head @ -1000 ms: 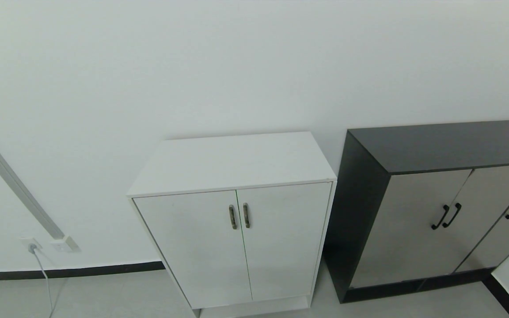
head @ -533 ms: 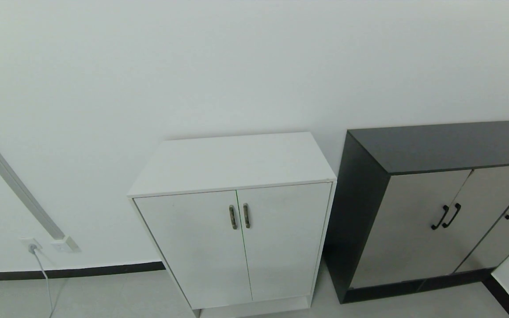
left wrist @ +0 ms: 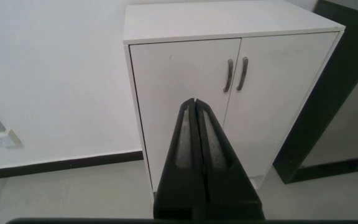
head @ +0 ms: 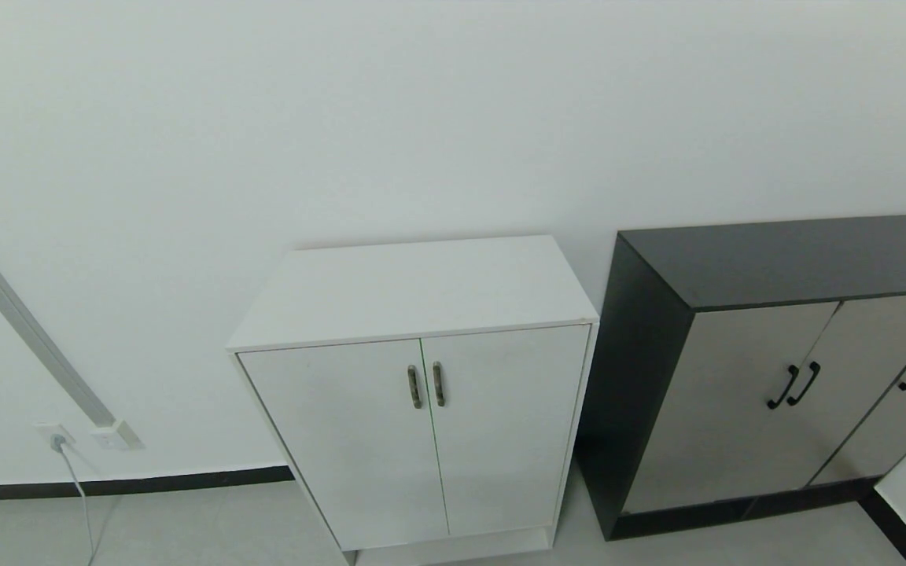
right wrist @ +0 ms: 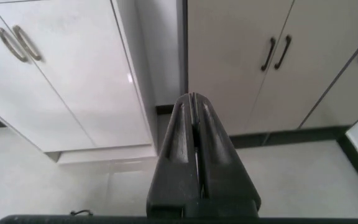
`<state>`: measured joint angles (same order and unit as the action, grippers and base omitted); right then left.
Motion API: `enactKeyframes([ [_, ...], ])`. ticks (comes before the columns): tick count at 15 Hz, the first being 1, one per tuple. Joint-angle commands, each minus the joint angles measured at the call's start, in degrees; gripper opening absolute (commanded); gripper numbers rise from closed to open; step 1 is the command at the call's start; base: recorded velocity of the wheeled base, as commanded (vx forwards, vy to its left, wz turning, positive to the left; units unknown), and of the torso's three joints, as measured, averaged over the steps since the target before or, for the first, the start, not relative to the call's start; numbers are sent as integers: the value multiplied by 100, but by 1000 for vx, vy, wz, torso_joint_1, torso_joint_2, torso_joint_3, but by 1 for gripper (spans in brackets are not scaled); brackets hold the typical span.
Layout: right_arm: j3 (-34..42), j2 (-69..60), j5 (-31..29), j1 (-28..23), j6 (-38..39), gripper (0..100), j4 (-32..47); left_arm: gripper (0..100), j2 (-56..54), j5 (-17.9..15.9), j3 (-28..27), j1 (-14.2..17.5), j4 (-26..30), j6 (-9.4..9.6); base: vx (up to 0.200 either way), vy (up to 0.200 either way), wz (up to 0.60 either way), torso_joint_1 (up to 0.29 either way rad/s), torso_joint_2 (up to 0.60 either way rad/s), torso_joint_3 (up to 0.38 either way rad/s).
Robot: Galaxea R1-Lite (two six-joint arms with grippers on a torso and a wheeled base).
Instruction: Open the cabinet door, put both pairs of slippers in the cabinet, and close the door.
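1. The white cabinet (head: 414,299) stands on the floor (head: 185,527) against the wall (head: 421,118), in the middle of the head view, with its 2 doors (head: 351,440) shut flush.
2. Its 2 metal handles (head: 414,386) sit upright side by side where the doors meet, near their upper edge.
3. Just beside it, on the robot's right, stands a black cabinet (head: 783,255), its grey fronts also shut.
4. The left hand (left wrist: 195,102) has its 2 fingers pressed together with nothing between them, held in front of the white cabinet and well apart from it.
5. The right hand (right wrist: 193,96) is likewise pressed together and empty, above the floor in front of the narrow gap between the 2 cabinets.
6. On the wall to the robot's left, a socket (head: 53,435) with a cable (head: 82,495) plugged in sits beside the lower end of a slanted grey conduit (head: 20,322).
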<state>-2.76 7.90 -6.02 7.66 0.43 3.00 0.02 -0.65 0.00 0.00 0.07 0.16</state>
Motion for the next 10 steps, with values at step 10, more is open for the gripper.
enactKeyframes([
  [10,135,-210,488,201,142,0,-230,0,6,29,0,0,1,-51,0,0,0,0,0,0],
])
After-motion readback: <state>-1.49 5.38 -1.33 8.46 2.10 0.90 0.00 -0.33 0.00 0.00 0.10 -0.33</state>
